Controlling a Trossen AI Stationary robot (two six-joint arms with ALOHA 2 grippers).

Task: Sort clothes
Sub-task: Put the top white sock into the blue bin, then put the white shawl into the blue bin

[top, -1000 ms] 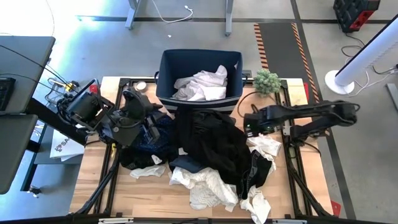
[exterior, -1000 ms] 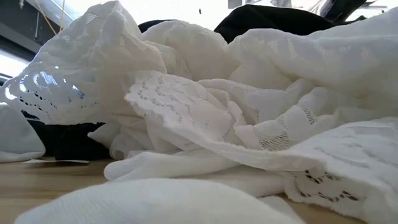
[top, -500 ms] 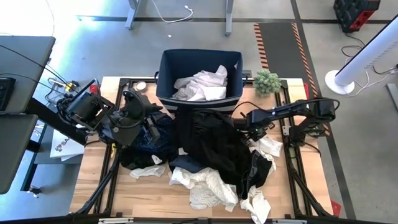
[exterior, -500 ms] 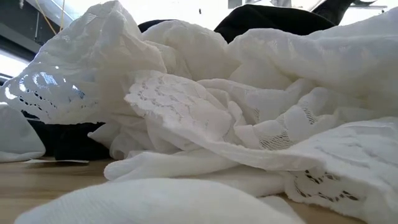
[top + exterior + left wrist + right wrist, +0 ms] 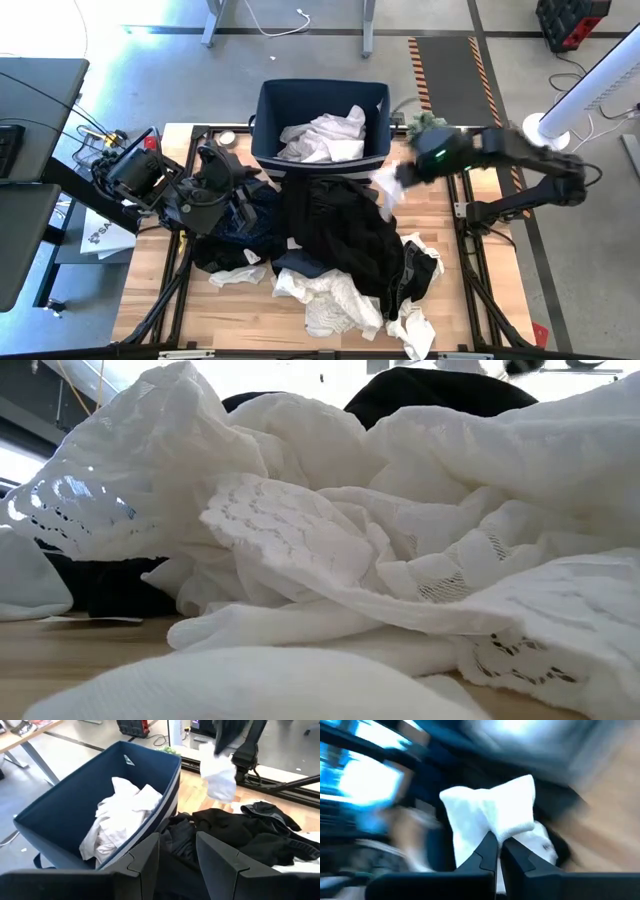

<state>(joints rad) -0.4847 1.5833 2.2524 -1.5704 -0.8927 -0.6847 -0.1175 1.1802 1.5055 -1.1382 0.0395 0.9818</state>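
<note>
High view: my right gripper [image 5: 400, 178] pinches a white sock [image 5: 385, 188] aloft, centre-right beside the bin [image 5: 268, 120]; next I'd carry it over and release; left gripper [image 5: 177, 857] idle, spread.

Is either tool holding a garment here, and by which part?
The right tool is shut on a small white garment, pinching its edge; the rest hangs free. The left tool holds nothing.

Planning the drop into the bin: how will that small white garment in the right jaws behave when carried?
Probably floppy: the white garment droops below the right gripper. Likely light, held by one pinched edge. It may swing, missing the bin.
</note>
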